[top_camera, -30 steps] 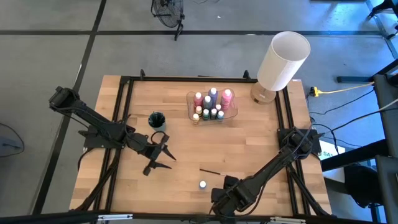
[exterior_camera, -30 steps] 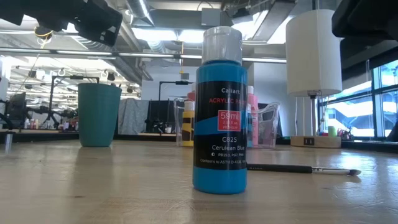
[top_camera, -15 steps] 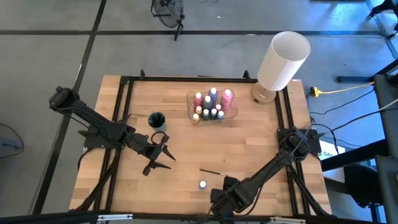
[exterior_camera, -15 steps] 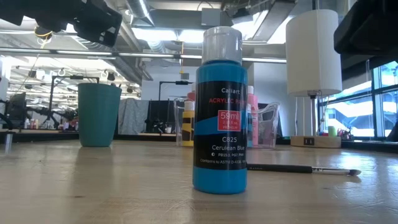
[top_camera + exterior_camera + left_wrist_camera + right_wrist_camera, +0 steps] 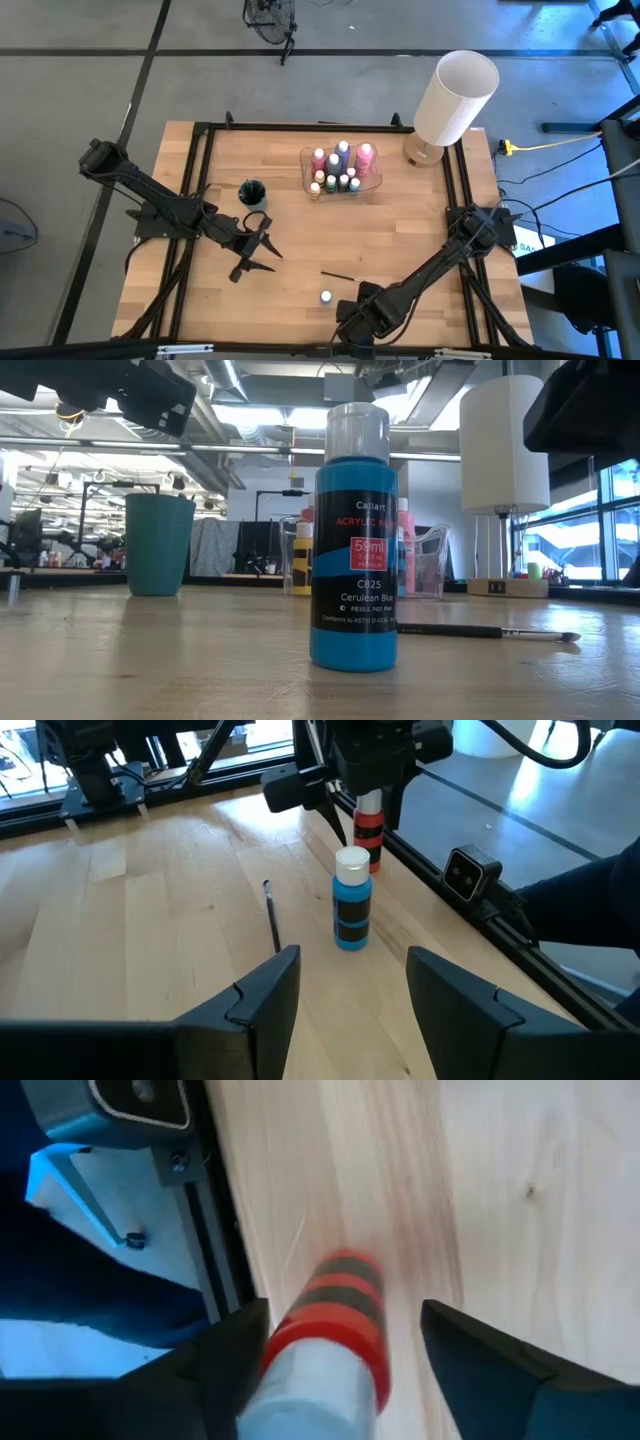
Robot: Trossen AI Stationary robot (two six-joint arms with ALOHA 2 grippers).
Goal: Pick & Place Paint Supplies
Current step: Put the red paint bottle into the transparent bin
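Paint supplies await sorting on your counter (image 5: 400, 230)

Your left gripper (image 5: 262, 250) idles, jaws apart, mid-counter; the blue bottle (image 5: 326, 297) and paintbrush (image 5: 341, 275) lie unsorted near the front; your right gripper (image 5: 365, 805) is closing on a red bottle (image 5: 368, 827) for transfer.

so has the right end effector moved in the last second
Yes, slightly. The right end effector, closing on a red bottle, has crept down toward the tabletop, while the blue bottle stays put.
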